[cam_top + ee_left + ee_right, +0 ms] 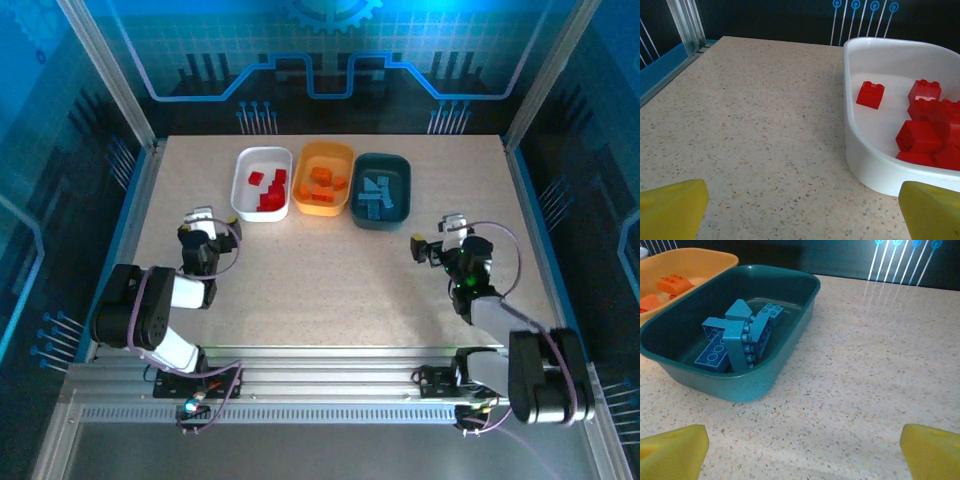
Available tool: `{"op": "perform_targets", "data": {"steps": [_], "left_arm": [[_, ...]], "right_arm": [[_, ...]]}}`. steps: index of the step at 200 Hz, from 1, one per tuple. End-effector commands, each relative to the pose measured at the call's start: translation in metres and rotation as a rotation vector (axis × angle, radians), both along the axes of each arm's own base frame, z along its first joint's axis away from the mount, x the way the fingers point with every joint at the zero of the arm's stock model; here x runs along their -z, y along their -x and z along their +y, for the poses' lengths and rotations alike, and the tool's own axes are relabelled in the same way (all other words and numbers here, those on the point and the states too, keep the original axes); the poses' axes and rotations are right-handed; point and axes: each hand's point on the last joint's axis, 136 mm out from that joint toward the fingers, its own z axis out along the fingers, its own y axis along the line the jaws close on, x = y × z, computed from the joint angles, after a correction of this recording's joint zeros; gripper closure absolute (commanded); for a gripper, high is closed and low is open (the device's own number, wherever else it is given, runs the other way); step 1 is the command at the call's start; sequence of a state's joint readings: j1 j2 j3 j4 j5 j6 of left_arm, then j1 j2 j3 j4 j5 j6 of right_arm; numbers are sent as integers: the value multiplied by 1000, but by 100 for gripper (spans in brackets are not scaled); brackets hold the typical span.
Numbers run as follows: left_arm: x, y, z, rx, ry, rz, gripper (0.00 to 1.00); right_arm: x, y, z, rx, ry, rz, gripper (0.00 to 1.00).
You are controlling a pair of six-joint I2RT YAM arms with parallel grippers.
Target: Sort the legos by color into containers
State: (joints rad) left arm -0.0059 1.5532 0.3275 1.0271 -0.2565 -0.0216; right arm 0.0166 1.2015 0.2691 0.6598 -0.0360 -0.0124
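Observation:
Three containers stand in a row at the back of the table. The white tub holds red legos. The orange tub holds orange legos. The dark teal tub holds light blue legos. My left gripper hovers open over bare table, just left of and nearer than the white tub. My right gripper is open too, right of and nearer than the teal tub. Nothing lies between either pair of yellow fingers.
The speckled tabletop stretches bare between the tubs and the arm bases. Blue-lit enclosure walls with metal posts bound the table at left, right and back. A metal rail runs along the near edge.

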Motion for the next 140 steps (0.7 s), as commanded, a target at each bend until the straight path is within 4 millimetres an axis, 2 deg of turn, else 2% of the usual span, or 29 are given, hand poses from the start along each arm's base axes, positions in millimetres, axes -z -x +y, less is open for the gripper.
{"op": "perform_targets", "data": {"steps": [1,12,25,32,43,48,55,67,140], "left_arm": [[0,-5,-8,43,39,13,1],[1,-4,-8,43,39,17,1],[1,-5,-9,46,40,19,1],[1,-5,-10,53,39,18,1],[1,-6,-14,77,37,26,1],[2,-7,-18,101,36,31,1],[2,-9,-26,145,32,39,1],[3,-10,-36,205,26,56,1],[2,-11,-36,206,27,52,1]], "right_arm": [[-16,-12,-5,18,-32,-100,0],[-10,-18,-10,53,-41,-104,0],[9,-27,-15,78,-50,-80,0],[9,-36,-11,53,-51,-92,0],[17,-47,-7,39,-39,46,0],[18,-52,-3,46,-5,51,0],[19,-51,1,59,42,54,0],[19,-51,0,42,13,56,0],[20,-51,2,45,32,51,0]]}}
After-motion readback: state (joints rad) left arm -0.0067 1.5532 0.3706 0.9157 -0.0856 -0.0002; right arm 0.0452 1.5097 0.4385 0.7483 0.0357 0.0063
